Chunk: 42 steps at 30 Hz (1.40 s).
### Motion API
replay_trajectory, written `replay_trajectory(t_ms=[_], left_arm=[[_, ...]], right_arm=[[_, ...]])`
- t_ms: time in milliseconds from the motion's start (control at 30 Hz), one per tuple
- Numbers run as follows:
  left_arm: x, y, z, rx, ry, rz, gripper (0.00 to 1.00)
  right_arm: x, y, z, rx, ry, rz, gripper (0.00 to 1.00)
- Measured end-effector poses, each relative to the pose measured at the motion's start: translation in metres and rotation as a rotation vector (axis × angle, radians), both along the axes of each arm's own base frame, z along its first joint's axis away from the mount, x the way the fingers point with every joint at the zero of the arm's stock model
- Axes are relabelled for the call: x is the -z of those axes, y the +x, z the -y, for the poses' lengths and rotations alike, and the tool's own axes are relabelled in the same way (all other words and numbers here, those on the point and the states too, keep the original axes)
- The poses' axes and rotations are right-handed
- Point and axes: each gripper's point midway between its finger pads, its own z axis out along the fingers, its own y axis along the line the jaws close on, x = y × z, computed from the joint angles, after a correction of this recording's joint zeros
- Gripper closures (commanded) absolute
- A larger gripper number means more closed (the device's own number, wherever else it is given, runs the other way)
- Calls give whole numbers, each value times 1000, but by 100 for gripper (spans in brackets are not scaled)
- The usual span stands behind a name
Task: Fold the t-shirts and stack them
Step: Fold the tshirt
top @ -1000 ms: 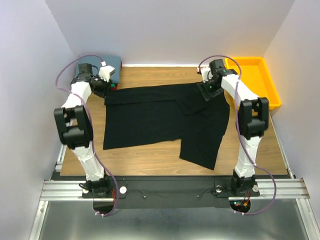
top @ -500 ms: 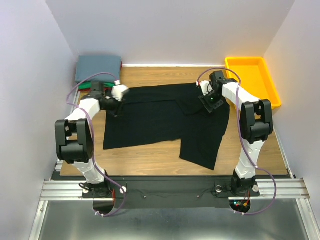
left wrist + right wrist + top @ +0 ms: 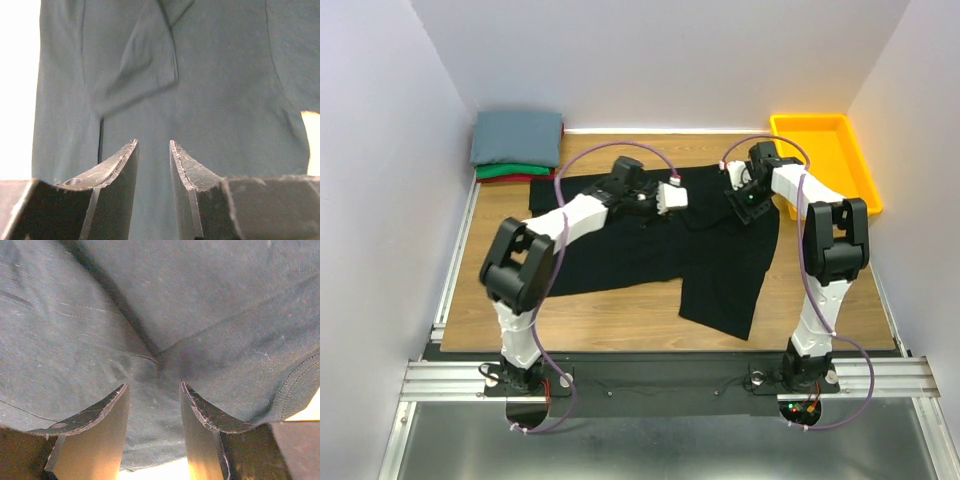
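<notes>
Garment, black t-shirt point(image 3: 620, 250): lay spread across the middle of the wooden table point(image 3: 610, 325). Its left part was broad and flat, and its right part ran down toward the near edge. A small flap was doubled over at its far middle.

Left gripper point(image 3: 672, 196): reached in from the left over the far middle of the black t-shirt. In the wrist view its fingers point(image 3: 120, 165) stood slightly parted with nothing between them, and the doubled flap lay just beyond the tips.

Right gripper point(image 3: 748, 200): sat low at the far right part of the same shirt. Its fingers point(image 3: 105, 412) were spread to either side of a raised crease and clamped no cloth. Whether the tips pressed the fabric could not be told.

Folded stack, far left corner, right beside the black shirt: slate grey-blue tee point(image 3: 517, 137) on top, green tee point(image 3: 510, 169) beneath it, red tee point(image 3: 505, 178) at the bottom with only its edge showing.

Yellow plastic bin point(image 3: 865, 175): stood at the far right, just beside the right arm.
</notes>
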Motion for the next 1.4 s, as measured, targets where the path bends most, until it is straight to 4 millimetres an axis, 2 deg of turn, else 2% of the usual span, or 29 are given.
replay_trajectory(t_ms=[133, 267, 567, 833, 967, 1067, 1133, 1233, 1267, 1300, 1400], left_arm=[[29, 2, 37, 76, 22, 30, 57], [50, -1, 60, 128, 49, 50, 57], [60, 0, 94, 201, 96, 153, 58], [91, 12, 99, 186, 162, 155, 58], [86, 25, 101, 154, 175, 182, 62], [85, 31, 98, 131, 198, 196, 75], [87, 32, 94, 122, 215, 195, 82], [90, 34, 89, 109, 229, 185, 92], [90, 35, 88, 108, 230, 183, 97], [91, 35, 87, 108, 230, 178, 100], [91, 35, 85, 109, 221, 166, 100]], right_arm=[[5, -2, 6, 27, 49, -30, 50], [7, -7, 4, 39, 103, -67, 51], [15, -17, -5, 37, 172, -130, 57], [18, -18, -2, 50, 195, -146, 62], [18, -17, -2, 56, 202, -150, 66], [18, -16, 0, 61, 203, -149, 72], [18, -16, 1, 63, 203, -149, 72], [17, -15, 0, 67, 204, -150, 62], [17, -15, 0, 69, 205, -150, 54], [16, -14, 0, 69, 205, -149, 52], [14, -13, 0, 70, 208, -144, 49]])
